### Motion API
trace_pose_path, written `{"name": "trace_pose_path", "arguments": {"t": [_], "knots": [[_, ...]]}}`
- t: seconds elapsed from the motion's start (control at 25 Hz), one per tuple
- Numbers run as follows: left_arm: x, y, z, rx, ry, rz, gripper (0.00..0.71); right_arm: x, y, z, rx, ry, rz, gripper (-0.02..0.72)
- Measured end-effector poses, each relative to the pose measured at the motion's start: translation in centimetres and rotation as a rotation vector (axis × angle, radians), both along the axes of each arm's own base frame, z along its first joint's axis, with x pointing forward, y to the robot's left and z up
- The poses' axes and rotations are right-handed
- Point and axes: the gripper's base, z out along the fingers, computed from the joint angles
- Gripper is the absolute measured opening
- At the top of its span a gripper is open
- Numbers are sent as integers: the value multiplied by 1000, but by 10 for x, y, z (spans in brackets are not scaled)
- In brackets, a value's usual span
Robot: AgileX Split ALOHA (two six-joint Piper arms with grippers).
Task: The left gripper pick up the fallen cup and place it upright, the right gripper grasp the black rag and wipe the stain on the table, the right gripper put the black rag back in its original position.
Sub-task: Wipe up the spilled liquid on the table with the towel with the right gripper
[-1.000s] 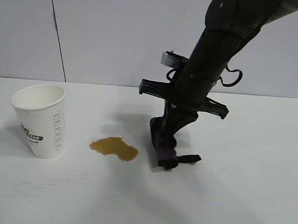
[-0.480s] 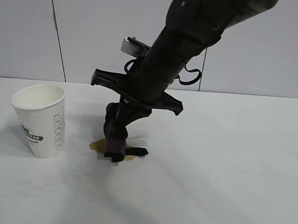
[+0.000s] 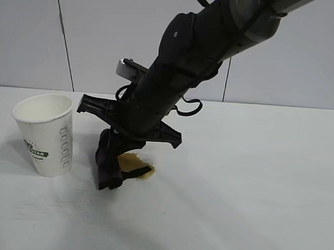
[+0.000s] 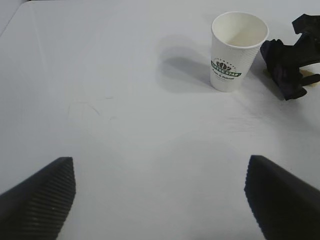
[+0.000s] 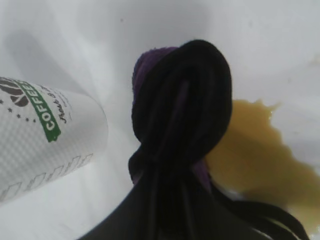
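Two-thirds of stain (image 3: 138, 165) unwiped, just right of right gripper (image 3: 109, 175) clamped on black rag (image 3: 106, 162) beside upright cup (image 3: 44, 133) near outside view's left edge; left gripper (image 4: 160, 197) gaping, idle.

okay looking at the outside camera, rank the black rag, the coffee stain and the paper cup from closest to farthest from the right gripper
1. The black rag: clamped in the right gripper itself, pressed on the table.
2. The stain: just beside the rag, on its side away from the cup, partly covered by the rag's tail.
3. The cup: upright at the view's left, apart from the rag.
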Motion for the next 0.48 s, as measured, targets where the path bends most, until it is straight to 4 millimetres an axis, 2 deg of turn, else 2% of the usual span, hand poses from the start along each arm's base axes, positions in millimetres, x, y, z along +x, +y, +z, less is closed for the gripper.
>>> {"name": "trace_pose_path", "arguments": {"t": [0.28,0.48], "knots": [[0,0,0,0,0,0,659,3,3,-18,47,38,-76,32],[0,0,0,0,0,0,659,4,4,-20,75,49,-110,32]]}}
